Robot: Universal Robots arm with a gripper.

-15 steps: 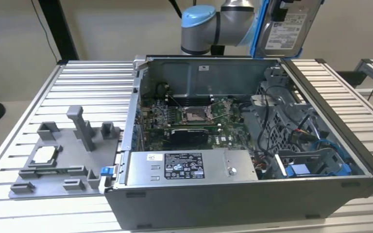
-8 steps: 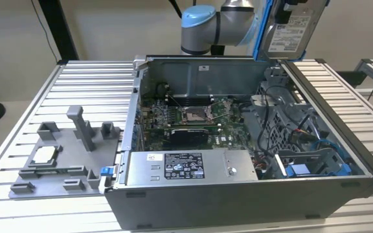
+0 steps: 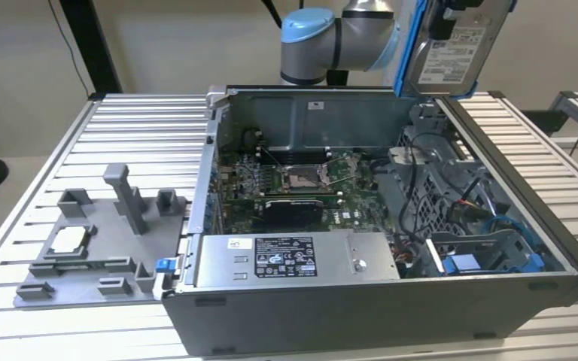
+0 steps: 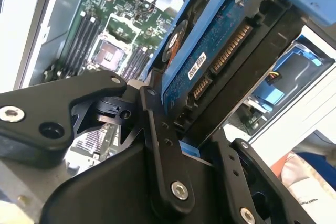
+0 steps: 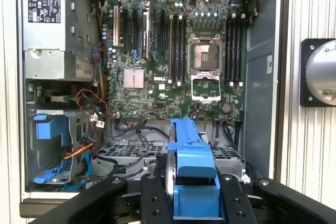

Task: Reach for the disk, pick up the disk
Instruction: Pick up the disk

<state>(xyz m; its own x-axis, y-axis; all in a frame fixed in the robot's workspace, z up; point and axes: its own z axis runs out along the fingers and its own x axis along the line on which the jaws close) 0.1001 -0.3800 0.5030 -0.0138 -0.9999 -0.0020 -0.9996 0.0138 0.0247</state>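
Disk lifted clear of the open computer case, clamped in my gripper

My gripper is closed on the disk, one black finger pressed to each side of its blue bracket; in the exterior view it hangs upright at about 1 o'clock of the case, label facing the camera, nothing touching it from below. Under it lie one motherboard with its bare processor socket and one grey power supply box at the case's 6 o'clock edge. One empty blue drive bay with loose cables beside it sits in the case corner. Out on the slatted table, at the case's 9 o'clock, stands one grey fixture carrying one small square chip
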